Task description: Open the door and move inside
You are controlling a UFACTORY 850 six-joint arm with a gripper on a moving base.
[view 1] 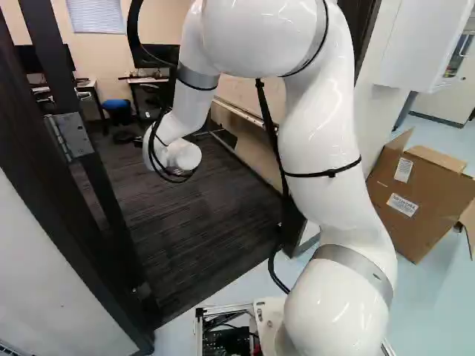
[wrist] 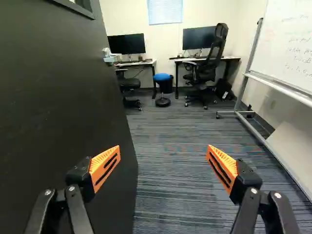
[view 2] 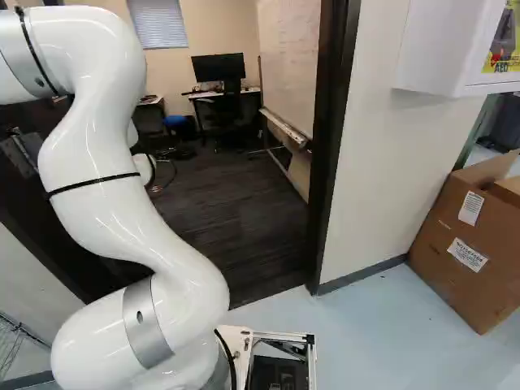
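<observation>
Door open inward; base outside, entry outstanding

Door [wrist: 53, 107]: swung into the office, its dark face alongside the gripper [wrist: 163, 148]. The hinge [view 1: 68, 136] shows at the left of the left base view. Opening work appears complete, or nearly so.

Gripper: fingers spread wide, orange pads [wrist: 105, 166] well apart, nothing held between them. One finger stands close against the view of the door face; whether it touches cannot be determined. The likely purpose of this placement is to guard the door against swinging back, or to finish pushing it aside; no grip is needed for either.

Arm [view 1: 326, 111]: reaches through the doorway ahead of the mobile base [view 2: 280, 361], which sits on the pale floor [view 2: 382, 325] short of the dark carpet [view 2: 236, 236]. The reach presumably lets the arm tend the door while the base lines up.

Next step, in this inspector's judgement: drive forward slowly, with the arm kept beside the door until the base is through.

Hazards: the arm's bulk or the base could catch the door or the dark jamb [view 2: 329, 146]; an unattended door might drift back. Further in, the whiteboard stand [wrist: 248, 122] narrows the side opposite the door. The cardboard box [view 2: 467, 244] lies outside, beyond the jamb, and should not obstruct.
</observation>
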